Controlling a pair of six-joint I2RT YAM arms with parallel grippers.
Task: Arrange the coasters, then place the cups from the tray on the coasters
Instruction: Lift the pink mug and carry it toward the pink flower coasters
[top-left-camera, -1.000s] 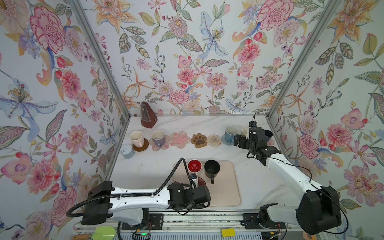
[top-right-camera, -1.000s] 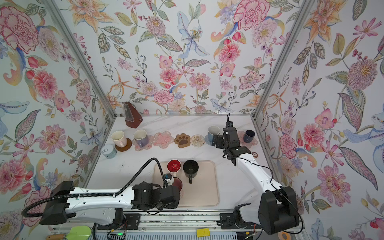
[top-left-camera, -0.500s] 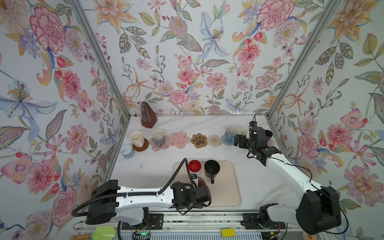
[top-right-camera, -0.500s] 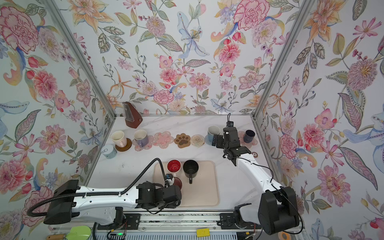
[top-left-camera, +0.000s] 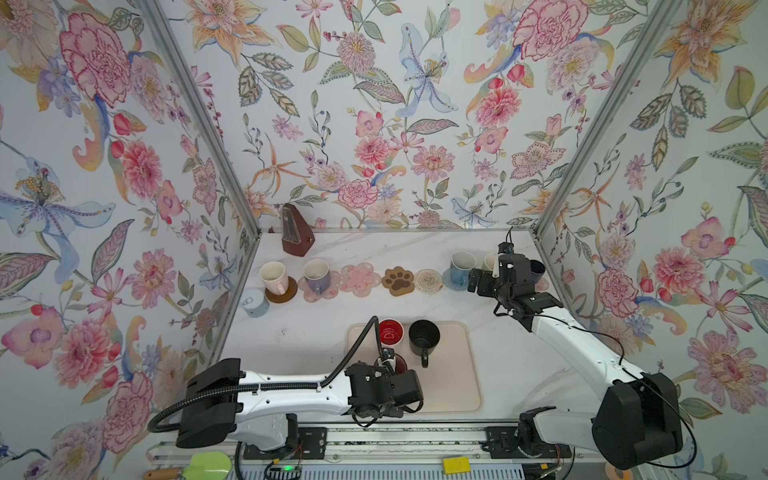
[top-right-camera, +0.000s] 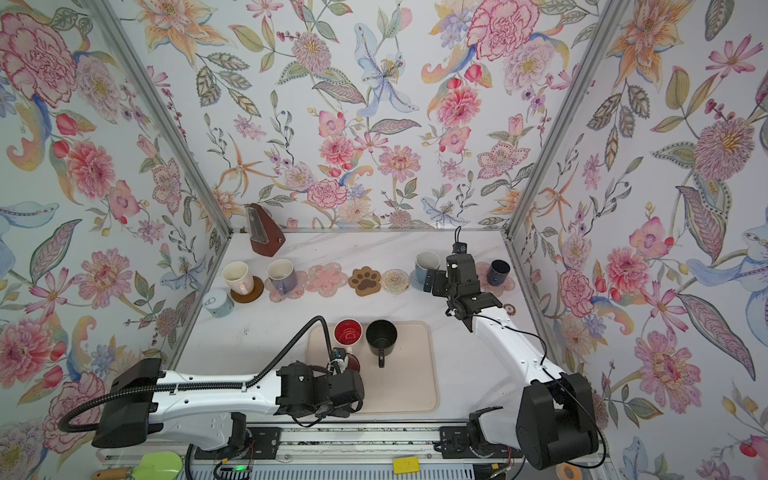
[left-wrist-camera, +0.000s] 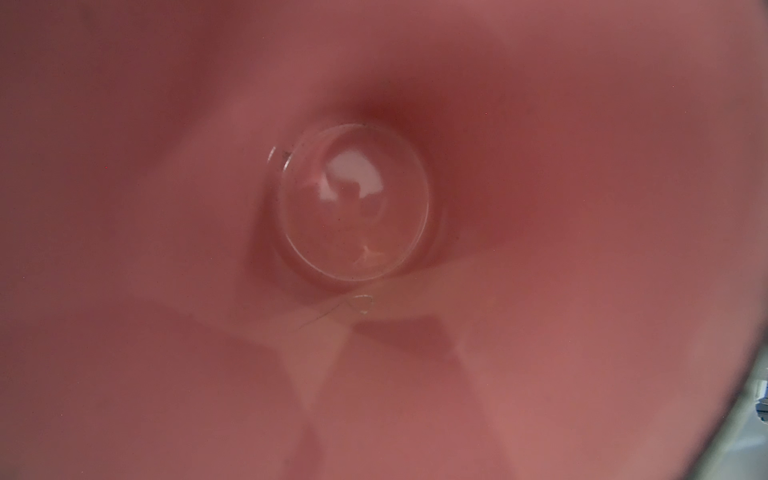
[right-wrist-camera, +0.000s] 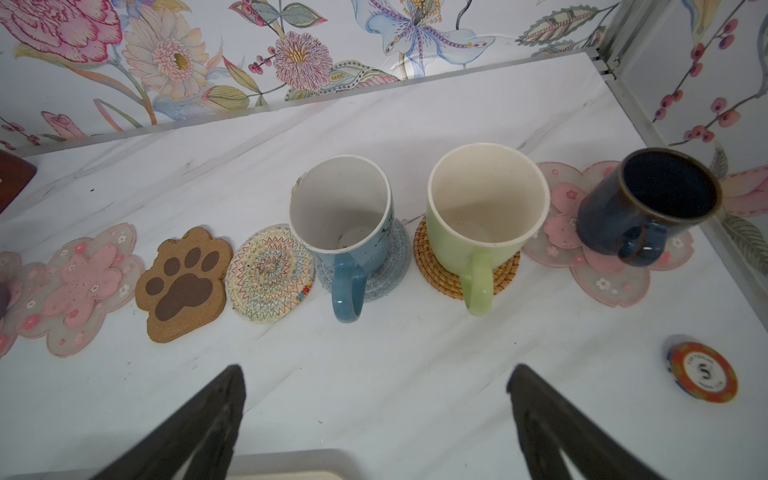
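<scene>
Well, from where I stand the left gripper (top-left-camera: 390, 368) is down over the left part of the tray (top-left-camera: 469, 386), right on top of the speckled pink cup (left-wrist-camera: 374, 332). The view from its wrist looks straight into the pink inside, so I'd guess it means to take the cup by its wall. Its fingers are hidden, though, and I can't tell whether they have pinched anything. The red-inside cup (top-left-camera: 390, 332) and the black cup (top-left-camera: 424, 337) stand upright just beyond it on the tray. Along the far side three places in the line lie bare: a pink flower coaster (top-left-camera: 359, 280), the paw print coaster (top-left-camera: 398, 281) and the cream woven coaster (top-left-camera: 428, 281). That is one for each cup left on the tray. Over on the right, the right gripper (right-wrist-camera: 374, 419) hangs with its jaws spread wide and empty. It is just on the near side of the blue cup (right-wrist-camera: 345, 232) and the green cup (right-wrist-camera: 486, 216), each on its own mat, handles turned toward the near edge where an arm can reach them.
</scene>
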